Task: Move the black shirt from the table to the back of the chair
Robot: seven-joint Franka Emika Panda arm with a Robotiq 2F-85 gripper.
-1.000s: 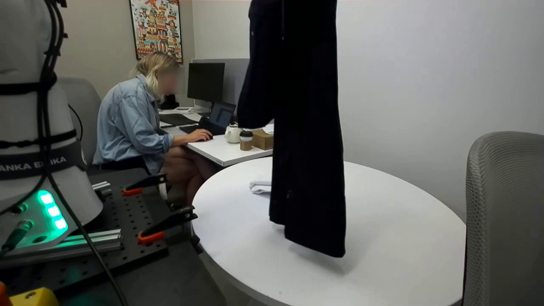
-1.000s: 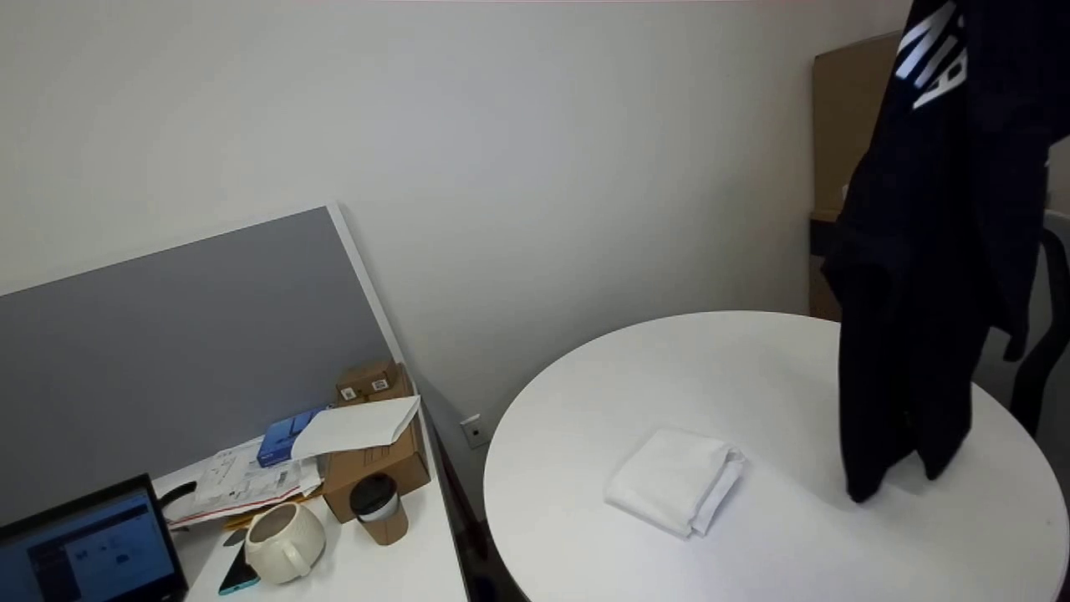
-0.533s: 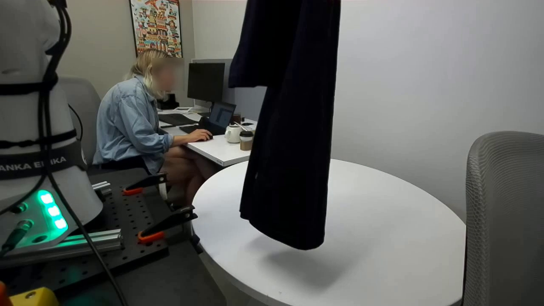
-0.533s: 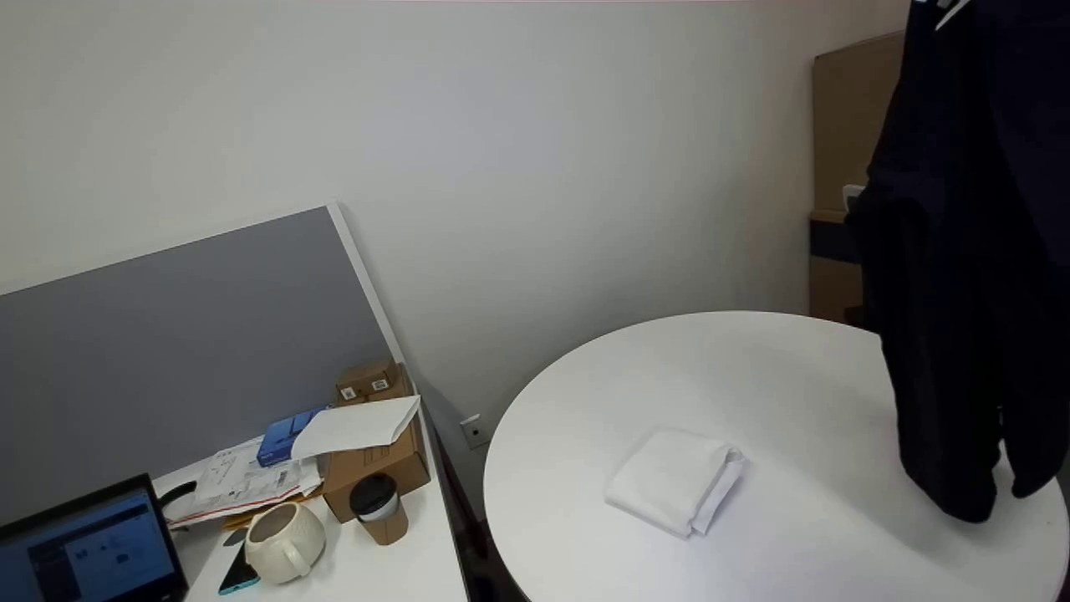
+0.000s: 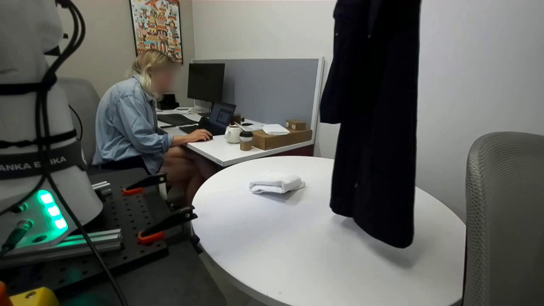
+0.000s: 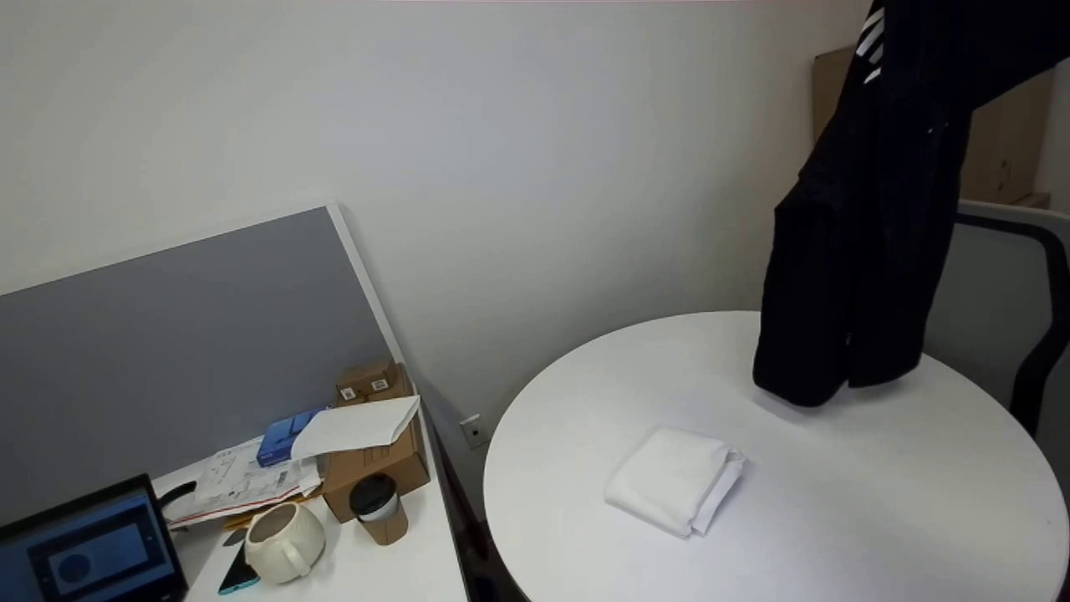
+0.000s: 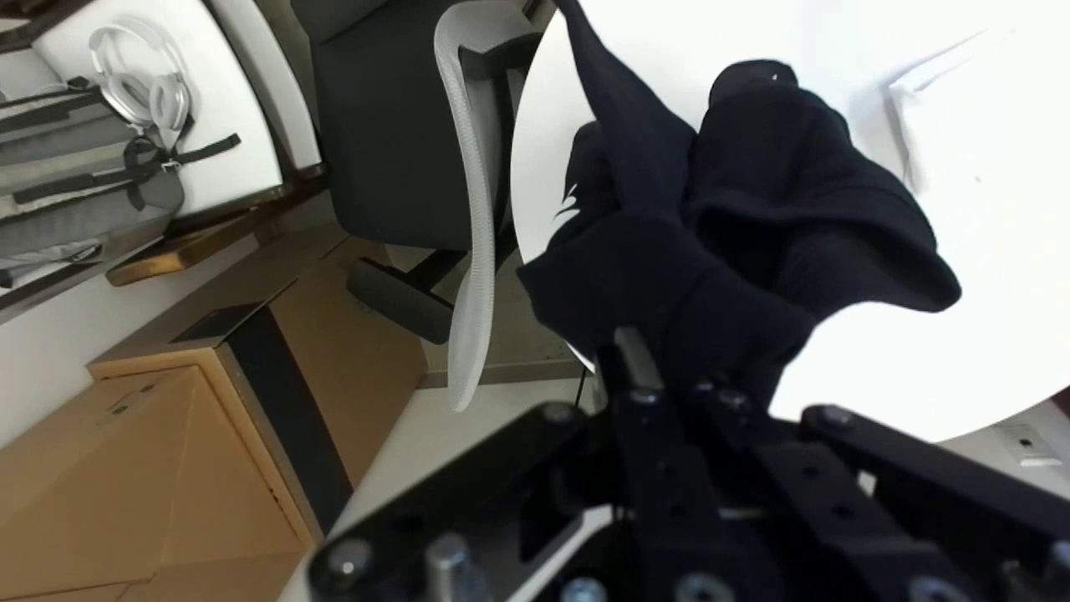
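Note:
The black shirt (image 5: 374, 127) hangs long and loose above the round white table (image 5: 289, 250). Its lower edge is just over the top, with a shadow below. It also shows in an exterior view (image 6: 844, 276), where part of its white print is visible. In the wrist view my gripper (image 7: 673, 376) is shut on the gathered shirt (image 7: 669, 276). The gripper is out of frame in both exterior views. The grey chair (image 5: 510, 212) stands at the table's right edge, apart from the shirt. Its backrest (image 7: 475, 192) is left of the shirt in the wrist view.
A folded white cloth (image 5: 276, 182) lies on the table. A person (image 5: 127, 119) sits at the desk (image 5: 221, 154), which holds a laptop, mug, cup and boxes. Large cardboard boxes (image 7: 167, 493) stand beyond the chair. Black clamps (image 5: 170, 223) sit at the robot's mount.
The shirt swings, first slightly left, then clearly right toward the chair in an exterior view. The white cloth behind it is uncovered there. The shirt stays held throughout.

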